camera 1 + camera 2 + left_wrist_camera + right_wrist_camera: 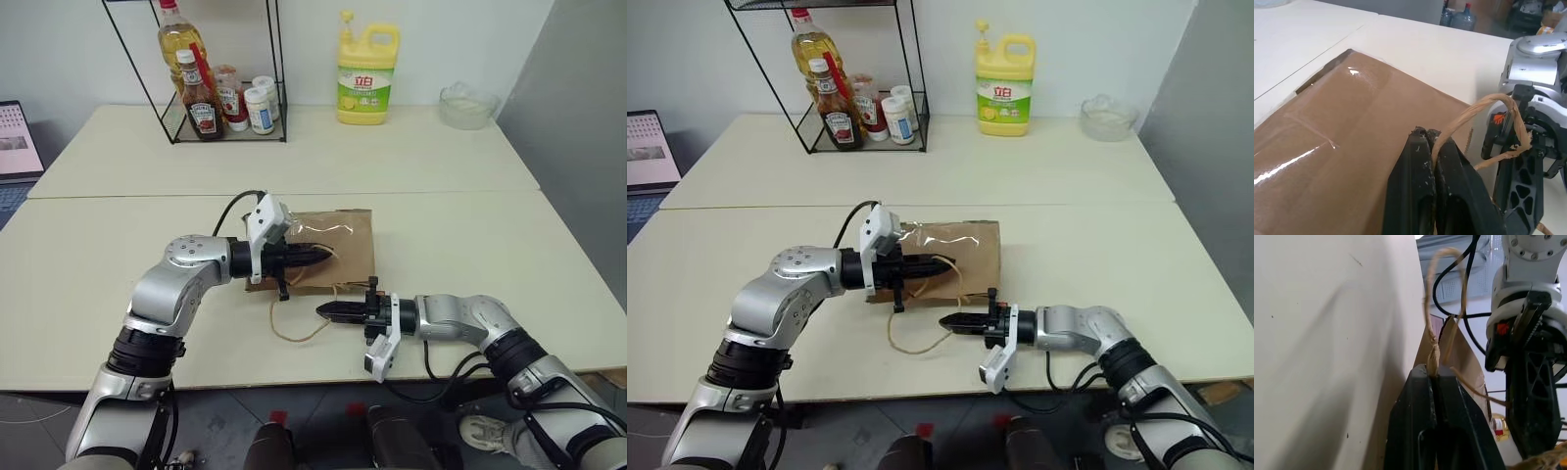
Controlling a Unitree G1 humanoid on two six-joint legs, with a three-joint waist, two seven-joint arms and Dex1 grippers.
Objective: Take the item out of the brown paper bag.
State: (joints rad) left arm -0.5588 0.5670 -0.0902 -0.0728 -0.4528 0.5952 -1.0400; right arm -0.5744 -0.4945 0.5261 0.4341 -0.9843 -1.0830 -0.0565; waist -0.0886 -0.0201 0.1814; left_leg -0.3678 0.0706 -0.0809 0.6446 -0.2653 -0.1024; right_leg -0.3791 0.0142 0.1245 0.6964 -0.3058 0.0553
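The brown paper bag [343, 235] lies on its side at the middle of the table, its mouth toward me. My left gripper [328, 257] reaches over the bag's mouth end. It is shut on one tan cord handle [1484, 105], which loops out from between its fingers. Just in front of the bag, my right gripper [321, 311] points left, shut on the other cord handle [1431, 293]. A slack loop of cord [294, 331] hangs above the table, out from my right gripper's fingertips. The item is hidden.
A black wire rack [279, 98] with ketchup and oil bottles stands at the back left. A yellow detergent jug [366, 73] and a glass bowl [467, 106] stand along the back. A laptop [15, 147] sits at the far left.
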